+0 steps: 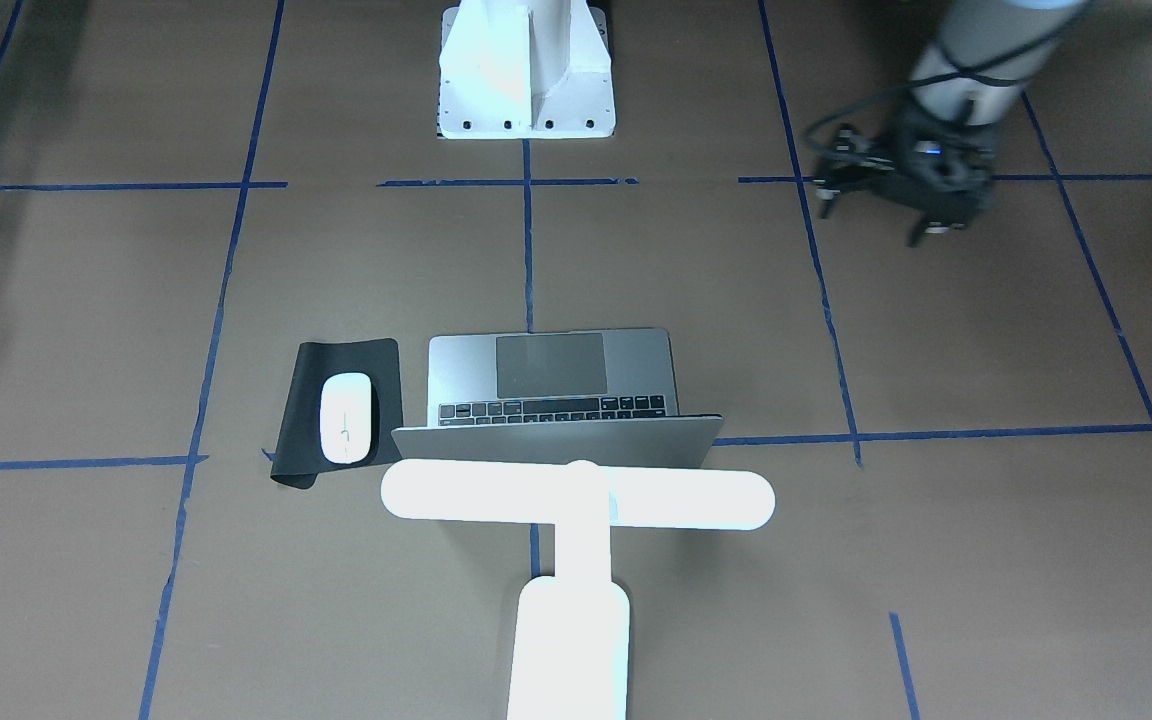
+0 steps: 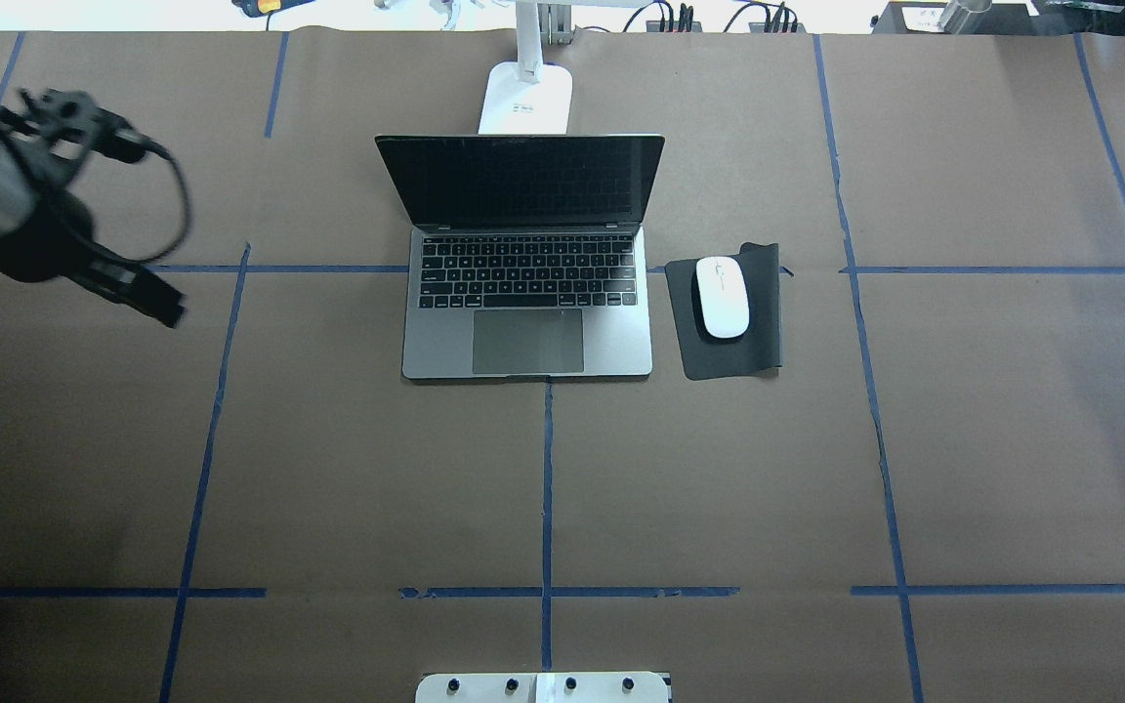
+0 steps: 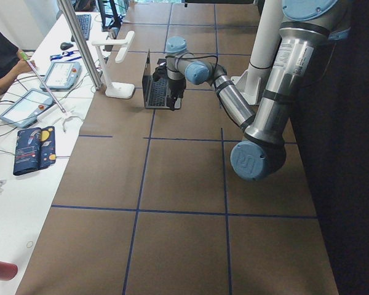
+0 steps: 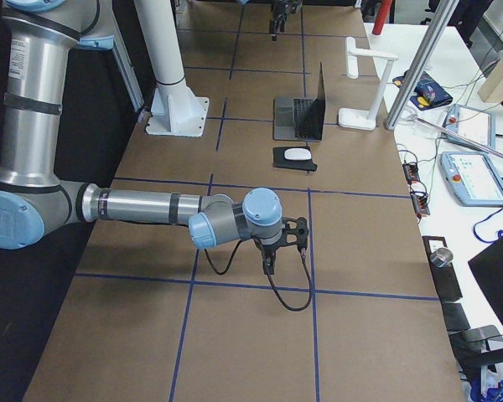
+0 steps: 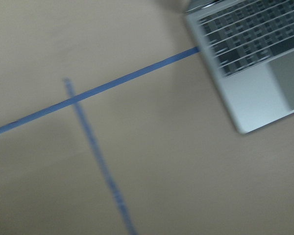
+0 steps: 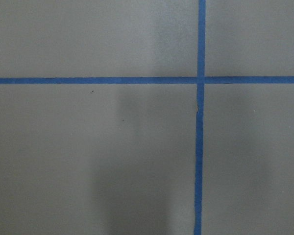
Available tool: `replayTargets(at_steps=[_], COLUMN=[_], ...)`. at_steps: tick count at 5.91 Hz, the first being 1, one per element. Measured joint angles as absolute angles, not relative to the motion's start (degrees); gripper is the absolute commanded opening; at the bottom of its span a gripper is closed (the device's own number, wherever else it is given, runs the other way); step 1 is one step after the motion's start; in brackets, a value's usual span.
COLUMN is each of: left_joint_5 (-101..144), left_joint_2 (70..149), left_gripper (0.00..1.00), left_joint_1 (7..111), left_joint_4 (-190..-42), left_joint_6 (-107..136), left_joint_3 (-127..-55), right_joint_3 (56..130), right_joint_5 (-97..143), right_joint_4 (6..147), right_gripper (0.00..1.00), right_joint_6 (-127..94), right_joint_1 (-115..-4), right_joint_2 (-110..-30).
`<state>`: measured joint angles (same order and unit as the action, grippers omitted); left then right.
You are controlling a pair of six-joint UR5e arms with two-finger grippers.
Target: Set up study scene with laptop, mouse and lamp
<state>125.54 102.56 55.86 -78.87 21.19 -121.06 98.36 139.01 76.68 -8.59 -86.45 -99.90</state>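
Note:
The silver-grey laptop [image 2: 528,322] stands open in the middle of the table, screen dark; it also shows in the front view [image 1: 551,365]. The white mouse [image 2: 723,298] lies on a black mat [image 2: 729,356] just right of it. The white lamp [image 1: 576,495] stands behind the laptop's lid, its bar head over the lid's top edge. My left gripper [image 2: 167,312] hangs empty above the table, well to the laptop's left; it is open. My right gripper [image 4: 267,268] shows only in the exterior right view, well above bare table far from the laptop.
The white robot pedestal [image 1: 526,90] is bolted at the table's near edge. Blue tape lines cross the brown table cover. A side table with tablets and cables [image 4: 469,167] runs along the far edge behind the lamp.

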Motion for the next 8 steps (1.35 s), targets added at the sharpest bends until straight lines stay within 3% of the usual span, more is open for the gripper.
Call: replayTargets(at_steps=[2,4,6,8], left_joint_5=[130.0,137.7,139.8,140.1], left_joint_2=[94.9,91.4,91.0,90.8], left_gripper=[1.0,1.0,1.0,1.0], left_joint_1=[67.7,80.3,84.3,85.9], left_joint_4=[-78.8,-77.0,-76.1,-76.0], left_joint_6=[3.7,-8.0,-9.1,-7.7], left_joint_3=[-116.8,-105.1,-99.3,-98.6], right_joint_3=[98.8,101.2,103.2,103.3], right_joint_5=[138.9,138.9,138.5,135.3], right_joint_4=[86.9,89.9,92.5,92.8], right_gripper=[1.0,1.0,1.0,1.0], right_joint_6=[2.5,4.3,4.5,4.5], right_joint_1=[-89.3,-89.7,-89.4,-88.9], right_joint_2=[-97.8,-97.9,-98.4,-99.6])
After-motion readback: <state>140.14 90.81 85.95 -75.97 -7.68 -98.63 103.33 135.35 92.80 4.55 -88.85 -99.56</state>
